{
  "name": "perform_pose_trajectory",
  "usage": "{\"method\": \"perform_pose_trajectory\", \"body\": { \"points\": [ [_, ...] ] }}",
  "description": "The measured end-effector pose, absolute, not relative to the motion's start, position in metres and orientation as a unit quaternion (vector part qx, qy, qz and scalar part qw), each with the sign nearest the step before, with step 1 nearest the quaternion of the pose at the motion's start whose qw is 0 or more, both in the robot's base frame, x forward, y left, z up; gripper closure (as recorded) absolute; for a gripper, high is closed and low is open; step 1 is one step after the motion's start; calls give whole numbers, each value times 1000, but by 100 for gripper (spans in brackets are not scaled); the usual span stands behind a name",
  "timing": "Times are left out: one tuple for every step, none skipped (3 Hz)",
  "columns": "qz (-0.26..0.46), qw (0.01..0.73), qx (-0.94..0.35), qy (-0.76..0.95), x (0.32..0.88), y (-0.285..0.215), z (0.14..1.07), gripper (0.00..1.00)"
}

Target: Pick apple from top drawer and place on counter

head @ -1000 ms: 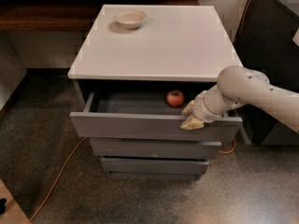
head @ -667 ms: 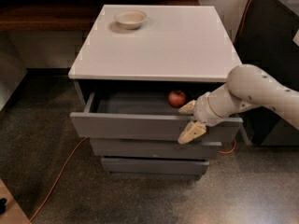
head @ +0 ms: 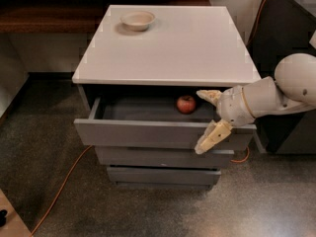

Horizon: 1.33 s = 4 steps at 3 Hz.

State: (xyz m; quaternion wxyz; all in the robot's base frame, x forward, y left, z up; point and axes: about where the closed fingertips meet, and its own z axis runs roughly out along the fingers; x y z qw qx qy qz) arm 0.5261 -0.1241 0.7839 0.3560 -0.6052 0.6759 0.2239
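The small red apple (head: 186, 103) lies inside the open top drawer (head: 148, 132), toward its back right. My gripper (head: 209, 120) is open at the drawer's right end, just right of the apple and apart from it. One finger (head: 208, 96) is above the drawer interior near the apple. The other finger (head: 213, 137) hangs in front of the drawer's front panel. The white counter (head: 173, 43) tops the cabinet above the drawer.
A shallow beige bowl (head: 138, 19) sits at the counter's back left. Two shallower grey drawers (head: 163, 167) are shut below. A dark wooden ledge (head: 44, 16) runs behind on the left. A dark cabinet (head: 289, 28) stands on the right. An orange cable (head: 59, 191) crosses the floor.
My arm has shifted right and pulled back slightly. The fingers have spread wider, one up beside the apple, the other down over the drawer front. The apple has not moved.
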Motion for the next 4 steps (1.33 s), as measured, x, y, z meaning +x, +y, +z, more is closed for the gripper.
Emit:
{"method": "perform_pose_trajectory", "body": {
  "points": [
    [238,346,-588,692,548,-132,786,26],
    [233,312,-584,712,567,-132,769,49],
    [208,274,-582,737,585,-132,747,72],
    [185,244,-581,754,603,-136,724,95]
  ]
}}
